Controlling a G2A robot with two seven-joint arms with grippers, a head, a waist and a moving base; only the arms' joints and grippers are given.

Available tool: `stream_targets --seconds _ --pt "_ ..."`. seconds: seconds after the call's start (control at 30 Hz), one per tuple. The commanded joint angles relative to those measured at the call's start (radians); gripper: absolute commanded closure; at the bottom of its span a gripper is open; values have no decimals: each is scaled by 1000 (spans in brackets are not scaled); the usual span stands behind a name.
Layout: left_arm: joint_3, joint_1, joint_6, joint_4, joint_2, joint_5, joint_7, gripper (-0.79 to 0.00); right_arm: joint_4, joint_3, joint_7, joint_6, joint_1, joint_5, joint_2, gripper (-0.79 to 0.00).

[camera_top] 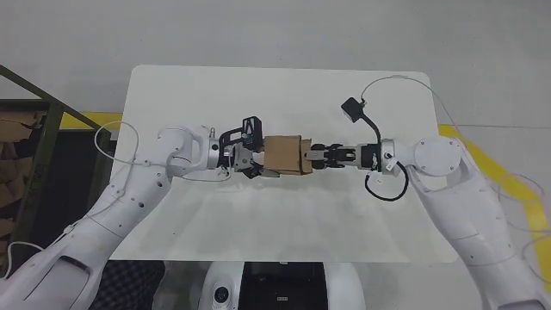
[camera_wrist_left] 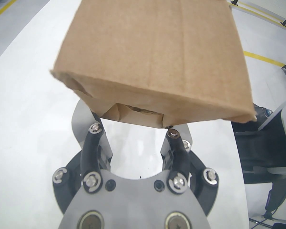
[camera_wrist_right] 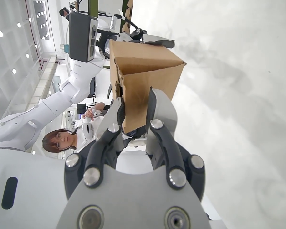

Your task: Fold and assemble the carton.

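The white bench [camera_top: 172, 215] has rounded corners and a smooth top. Around it lies a grey floor [camera_top: 258, 17] with a yellow line [camera_wrist_left: 262, 58]. The carton [camera_top: 284, 155], of plain brown cardboard, box-shaped with ragged edges, hangs above the middle of the bench between both claws. The right claw [camera_wrist_right: 135, 101] is partly open around a wall at its open right end. The left claw [camera_wrist_left: 133, 126] grips its left end.

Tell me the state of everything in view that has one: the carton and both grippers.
carton: opened into a box shape, between the two grippers over the table; end flaps not closed flush, edges ragged.
right gripper: partly open around a wall at one end of the carton.
left gripper: gripping the carton's other end.
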Motion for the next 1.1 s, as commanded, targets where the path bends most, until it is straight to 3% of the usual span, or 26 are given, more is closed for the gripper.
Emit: stream_targets --seconds 0.0,0.63,0.9,1.07 --pt "0 0 0 -1 -1 0 -4 -323 0 -4 -2 2 4 -3 0 -151" --pt "-2 -2 -13 10 -9 -30 -45 -320 -8 -17 -28 -7 4 3 1 -142" --pt "0 -7 -22 12 -12 -39 -65 -311 -26 -25 -41 -4 6 -12 1 -77" --pt "1 -10 -23 12 -14 -45 -82 -305 -19 -49 -34 14 23 -31 -2 -83"
